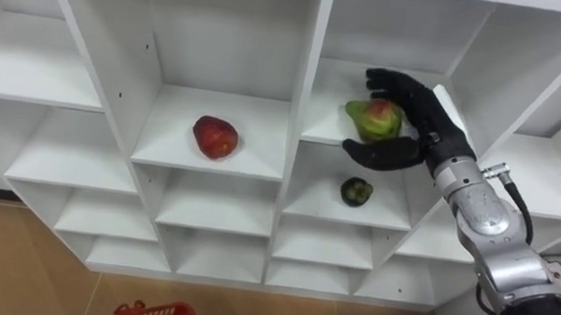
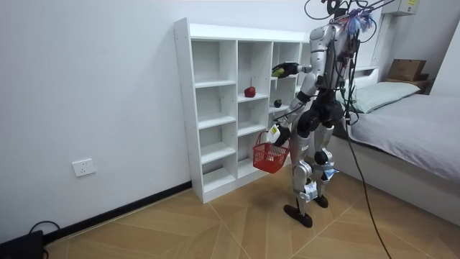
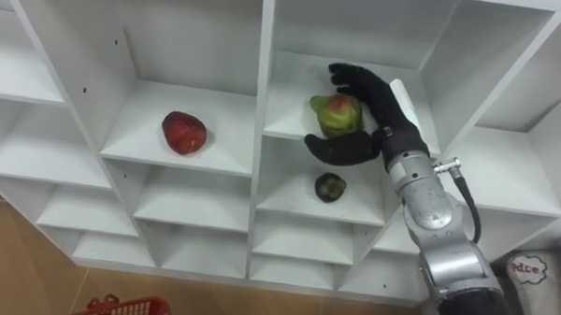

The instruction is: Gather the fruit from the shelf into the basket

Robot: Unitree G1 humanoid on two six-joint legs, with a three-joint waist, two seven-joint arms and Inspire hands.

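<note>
Closet shelving (image 1: 306,102), white and open-fronted, is faced at close range.

Lower left of the frame: the rim of a red basket (image 1: 153,312) is seen. In the room view it is carried low in front of the robot from the left hand (image 2: 276,134). How that hand grips cannot be told at this range.

Left of centre: a red fruit (image 1: 215,136) is noted on a shelf, alone in its compartment and untouched.

Right of centre, upper compartment: a green fruit with a red blush (image 1: 375,120) is noted at the front edge of its shelf. It is not yet gripped by the right hand (image 1: 420,117), which is still open, with the fingers over the top and far side and the thumb below the near side. Whether the fruit still rests on the shelf cannot be told.

One compartment below: a small dark green fruit (image 1: 356,190) is noted on its shelf, apart from the hand.

Step in hand, as judged: the first pick, with the grasp still being made and nothing yet in the basket. The task is judged to be at an early stage, with three fruits left to bring in.

Next move, as judged: the right hand should be closed around the fruit, and the fruit then drawn clear of the shelf edge and the divider. It should then be lowered across to the basket at lower left and released only once it is over the rim. The grasp should be kept firm, since a round fruit may roll out of the hand.
</note>
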